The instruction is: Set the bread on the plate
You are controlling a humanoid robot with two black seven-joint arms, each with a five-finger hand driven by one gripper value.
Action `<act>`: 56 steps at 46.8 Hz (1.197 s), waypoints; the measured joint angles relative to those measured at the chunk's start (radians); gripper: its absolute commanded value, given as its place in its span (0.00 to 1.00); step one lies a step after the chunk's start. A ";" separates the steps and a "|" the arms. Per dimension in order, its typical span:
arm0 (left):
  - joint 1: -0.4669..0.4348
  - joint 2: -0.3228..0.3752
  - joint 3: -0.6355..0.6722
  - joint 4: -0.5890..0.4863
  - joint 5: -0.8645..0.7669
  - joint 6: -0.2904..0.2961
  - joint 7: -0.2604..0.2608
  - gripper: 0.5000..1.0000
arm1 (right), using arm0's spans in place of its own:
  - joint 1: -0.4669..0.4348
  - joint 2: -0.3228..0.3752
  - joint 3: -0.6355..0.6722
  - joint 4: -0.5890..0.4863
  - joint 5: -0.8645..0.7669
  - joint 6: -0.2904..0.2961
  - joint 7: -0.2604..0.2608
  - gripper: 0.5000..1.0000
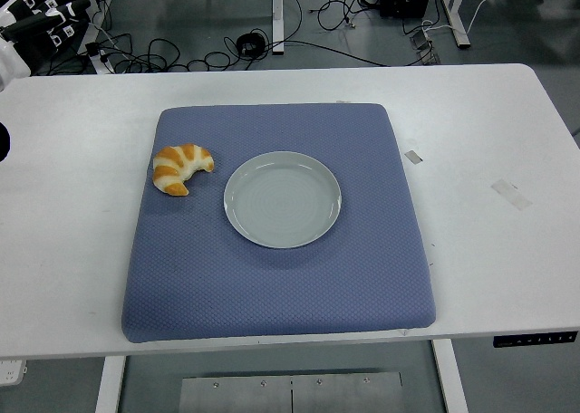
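We saw only a little of the left hand (34,22), at the picture's upper left corner, beyond the far edge of the white counter (489,132) and touching nothing. The bread (181,168), a croissant, lay closest to the hand, on a blue mat (272,286). The grey plate (282,199) sat just beside the bread on the side away from the hand, the two apart. Farthest from the hand, strips of tape (510,193) stuck to the counter.
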 measured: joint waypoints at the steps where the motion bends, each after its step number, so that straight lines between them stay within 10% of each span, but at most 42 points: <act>1: 0.000 0.000 0.000 0.000 0.000 0.000 0.000 0.94 | 0.000 0.000 0.000 0.000 0.000 0.000 0.000 1.00; 43: 0.000 0.000 0.008 -0.001 0.001 0.009 0.004 0.94 | 0.000 0.000 0.000 0.001 0.000 0.000 0.000 1.00; 56: -0.072 0.000 0.228 -0.012 0.001 0.010 0.005 0.94 | 0.000 0.000 0.000 0.000 0.000 0.000 0.000 1.00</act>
